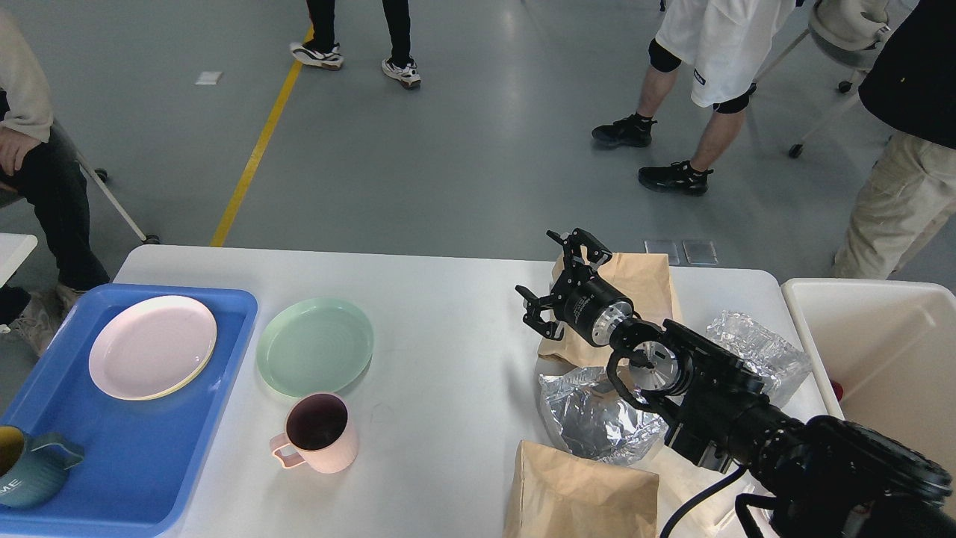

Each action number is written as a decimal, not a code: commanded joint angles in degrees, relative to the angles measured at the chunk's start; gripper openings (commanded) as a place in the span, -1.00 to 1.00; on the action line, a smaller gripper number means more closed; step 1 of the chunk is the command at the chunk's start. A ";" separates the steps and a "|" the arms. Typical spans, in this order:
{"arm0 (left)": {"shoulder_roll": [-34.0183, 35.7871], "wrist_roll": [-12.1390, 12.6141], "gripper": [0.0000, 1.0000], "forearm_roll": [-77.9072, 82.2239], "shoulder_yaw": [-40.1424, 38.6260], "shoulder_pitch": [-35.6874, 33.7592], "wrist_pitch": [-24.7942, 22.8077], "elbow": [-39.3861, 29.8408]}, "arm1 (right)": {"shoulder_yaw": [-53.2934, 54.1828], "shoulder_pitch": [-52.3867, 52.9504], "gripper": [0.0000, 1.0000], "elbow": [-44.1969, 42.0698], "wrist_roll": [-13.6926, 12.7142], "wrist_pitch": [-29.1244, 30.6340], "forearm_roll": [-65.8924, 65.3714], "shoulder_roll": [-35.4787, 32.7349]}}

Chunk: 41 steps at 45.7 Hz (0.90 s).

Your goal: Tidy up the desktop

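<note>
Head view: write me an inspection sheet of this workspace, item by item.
Surface: white desktop, bare in the middle.
Job's things: pink plate and teal mug on the blue tray; green plate and pink cup on the desktop beside it.
Clutter: two brown paper bags, two crumpled foil bags, on the right.
Grippers: right gripper open, empty, above the far paper bag; left not in view.
Cables: black cable along the right arm.
Surroundings: cream bin to the right of the desktop; people walking behind it, one seated at left.
</note>
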 commanded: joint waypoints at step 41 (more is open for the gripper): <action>-15.18 -3.52 0.92 6.66 37.42 -8.34 -17.94 -10.26 | -0.06 0.05 1.00 0.00 0.00 -0.01 -0.01 0.00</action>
